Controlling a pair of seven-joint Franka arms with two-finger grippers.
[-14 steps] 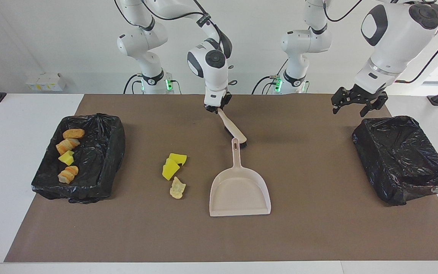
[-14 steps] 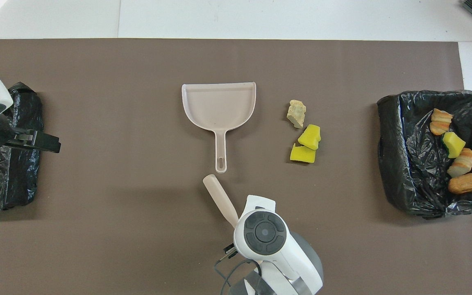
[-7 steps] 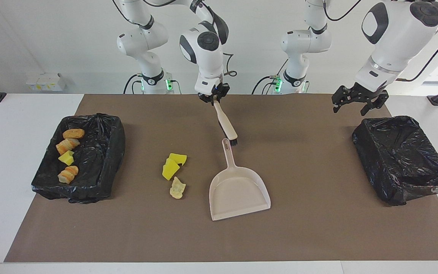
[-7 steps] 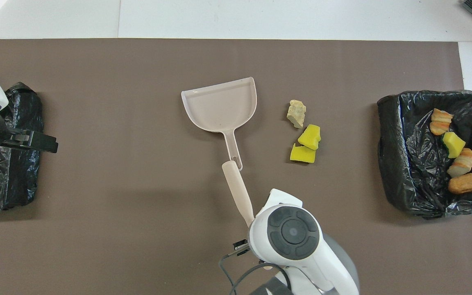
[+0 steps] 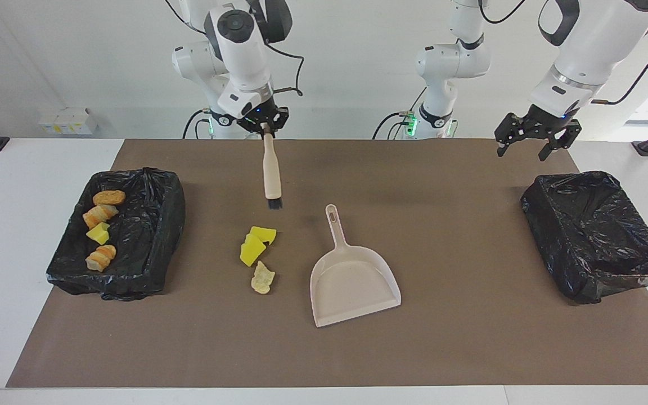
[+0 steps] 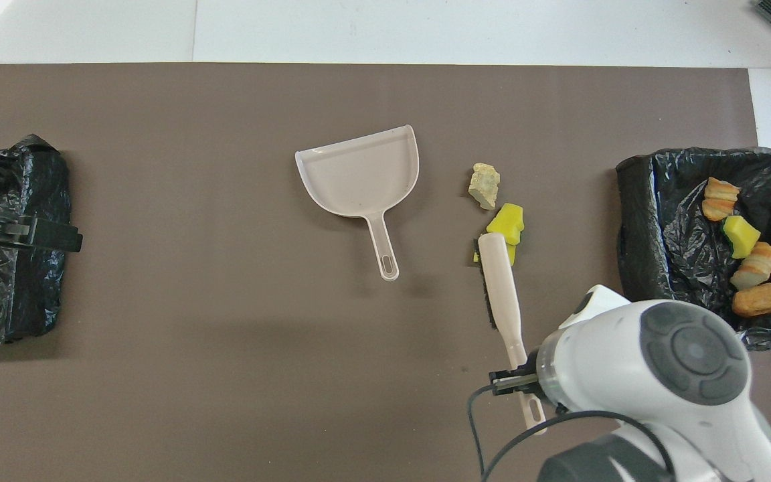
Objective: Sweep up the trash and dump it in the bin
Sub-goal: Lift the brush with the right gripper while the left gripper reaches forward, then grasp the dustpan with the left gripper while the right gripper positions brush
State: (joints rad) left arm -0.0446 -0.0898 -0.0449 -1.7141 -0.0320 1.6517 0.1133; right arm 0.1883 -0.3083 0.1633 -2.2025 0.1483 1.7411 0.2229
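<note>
Facing view: right gripper (image 5: 266, 130) clamped on brush (image 5: 271, 175) handle, bristles hanging down, raised over the mat just robot-side of loose trash (image 5: 257, 253). Sweep setup; next, lower and push toward dustpan (image 5: 352, 278). Left gripper (image 5: 535, 140) waits spread over bin (image 5: 594, 236).

Overhead view: brush head overlaps the sponges (image 6: 507, 224); right-end bin (image 6: 653, 221) holds earlier pieces.

two bins (image 5: 149, 185), one dustpan (image 5: 352, 281), one brush (image 5: 271, 171), seven trash pieces (image 5: 252, 250)
</note>
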